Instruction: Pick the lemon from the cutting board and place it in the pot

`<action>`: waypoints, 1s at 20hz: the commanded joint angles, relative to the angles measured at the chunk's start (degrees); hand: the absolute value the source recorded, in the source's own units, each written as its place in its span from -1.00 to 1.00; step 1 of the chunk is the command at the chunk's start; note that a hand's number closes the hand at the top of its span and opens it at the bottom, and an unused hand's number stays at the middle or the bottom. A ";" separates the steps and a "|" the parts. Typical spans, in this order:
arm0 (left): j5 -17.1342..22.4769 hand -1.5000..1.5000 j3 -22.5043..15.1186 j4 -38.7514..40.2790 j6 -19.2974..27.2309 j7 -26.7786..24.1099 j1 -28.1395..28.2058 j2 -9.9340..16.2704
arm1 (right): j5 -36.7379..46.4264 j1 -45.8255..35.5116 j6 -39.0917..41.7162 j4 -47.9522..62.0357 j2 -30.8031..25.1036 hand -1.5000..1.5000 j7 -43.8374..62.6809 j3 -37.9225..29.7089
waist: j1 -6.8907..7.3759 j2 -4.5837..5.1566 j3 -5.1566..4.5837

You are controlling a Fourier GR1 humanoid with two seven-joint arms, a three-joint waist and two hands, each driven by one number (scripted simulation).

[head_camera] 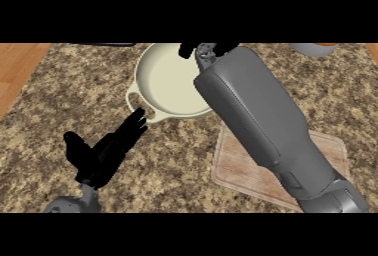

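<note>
A cream pot (164,80) stands at the counter's far middle, its inside bare where it shows. My right forearm stretches from the lower right across the wooden cutting board (325,150) up to the pot's far right rim. Only the black right hand's (207,50) curled fingers show there, at the picture's top edge over the pot. No lemon is visible; whatever the hand holds is hidden. My left hand (103,150) rests open at the lower left, fingers pointing toward the pot, touching nothing.
The granite counter (66,100) runs between wood strips at left and right. A grey round object (314,48) is cut off at the top right. A dark item (103,44) lies along the top edge at left.
</note>
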 commanded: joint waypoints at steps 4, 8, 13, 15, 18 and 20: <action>-1.34 0.00 -0.85 0.72 0.60 -0.81 -0.46 -1.23 | -3.43 -5.04 -15.65 17.27 0.43 1.00 -1.11 -3.55 | 0.84 0.55 0.02; 0.61 0.00 0.05 -1.68 -1.53 0.22 0.64 0.58 | -5.40 -4.19 -23.29 23.31 0.44 1.00 -7.38 -6.11 | 1.70 0.72 0.06; -0.55 0.00 -0.87 -0.04 -1.21 0.46 -2.27 -0.47 | -8.47 -6.92 -24.69 32.22 0.44 1.00 -9.18 -6.72 | 3.90 1.58 0.00; -0.46 0.00 -1.51 -0.39 -1.38 0.17 -2.16 -1.10 | -10.17 -6.60 -29.97 31.68 0.45 1.00 -9.60 -10.96 | 3.47 1.79 0.07; -0.83 0.00 -2.25 -0.28 -0.96 0.57 -2.17 -1.80 | -14.13 -5.02 -34.84 31.38 0.45 -1.00 -14.11 -14.80 | 3.55 2.21 0.19; -1.36 0.00 -1.70 0.60 -1.73 -0.64 -1.81 -0.66 | -17.86 -4.96 -39.18 29.46 0.45 -1.00 -16.50 -16.34 | 4.39 2.05 0.20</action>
